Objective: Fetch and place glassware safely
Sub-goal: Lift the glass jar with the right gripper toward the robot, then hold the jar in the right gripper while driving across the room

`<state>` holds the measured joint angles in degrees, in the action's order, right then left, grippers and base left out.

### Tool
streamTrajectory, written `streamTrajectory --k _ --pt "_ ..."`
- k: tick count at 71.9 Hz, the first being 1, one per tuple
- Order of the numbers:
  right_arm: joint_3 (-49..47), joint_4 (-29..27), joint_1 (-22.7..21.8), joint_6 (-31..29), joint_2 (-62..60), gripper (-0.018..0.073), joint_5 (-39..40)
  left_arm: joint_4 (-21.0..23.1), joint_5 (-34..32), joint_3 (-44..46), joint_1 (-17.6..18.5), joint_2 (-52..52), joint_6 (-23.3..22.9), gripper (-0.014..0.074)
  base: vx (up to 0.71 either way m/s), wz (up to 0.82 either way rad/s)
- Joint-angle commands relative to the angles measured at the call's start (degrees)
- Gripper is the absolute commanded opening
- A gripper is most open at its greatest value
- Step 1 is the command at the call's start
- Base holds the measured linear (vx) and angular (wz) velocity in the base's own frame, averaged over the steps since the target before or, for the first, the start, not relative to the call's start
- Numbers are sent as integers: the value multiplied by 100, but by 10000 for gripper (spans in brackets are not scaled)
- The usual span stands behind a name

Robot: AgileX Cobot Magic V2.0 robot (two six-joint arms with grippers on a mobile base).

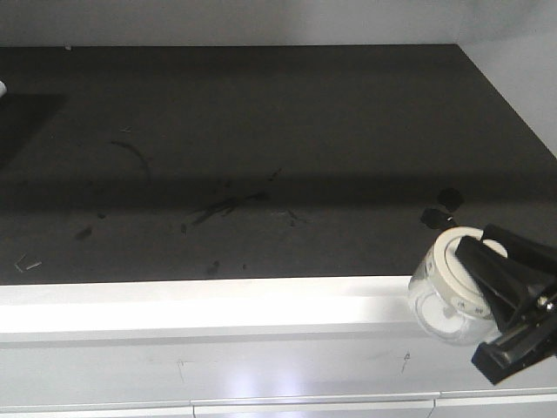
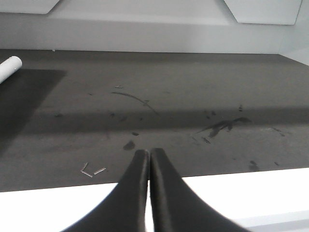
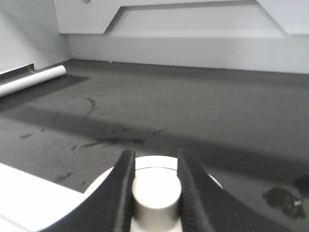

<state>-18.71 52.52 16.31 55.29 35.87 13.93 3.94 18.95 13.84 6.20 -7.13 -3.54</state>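
The glassware (image 1: 435, 296), a squat clear jar with a cream-white lid, hangs tilted over the white front edge of the counter at the right. My right gripper (image 1: 474, 261) is shut on the lid's central knob (image 3: 155, 191), one black finger on each side of it. In the right wrist view the lid (image 3: 154, 162) shows behind the knob. My left gripper (image 2: 148, 153) is shut with nothing between its fingers, over the counter's front edge; it does not show in the exterior view.
The dark counter surface (image 1: 261, 157) carries smudges and small scraps (image 2: 91, 170). A white cylinder (image 2: 8, 68) lies at the far left, also seen as a white cylinder (image 3: 34, 79) in the right wrist view. A white wall (image 3: 193, 48) closes the back. Dark debris (image 1: 439, 209) lies beside the jar.
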Motion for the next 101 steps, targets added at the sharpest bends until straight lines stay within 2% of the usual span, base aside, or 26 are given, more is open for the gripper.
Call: streamTrajectory --k 1,101 --pt "-120 -76 -6 109 -55 -1 387 55 -457 138 46 -63 -49 -7 0 0" --pt "-120 -83 -6 27 -55 -1 121 55 -457 138 46 -63 -49 -7 0 0"
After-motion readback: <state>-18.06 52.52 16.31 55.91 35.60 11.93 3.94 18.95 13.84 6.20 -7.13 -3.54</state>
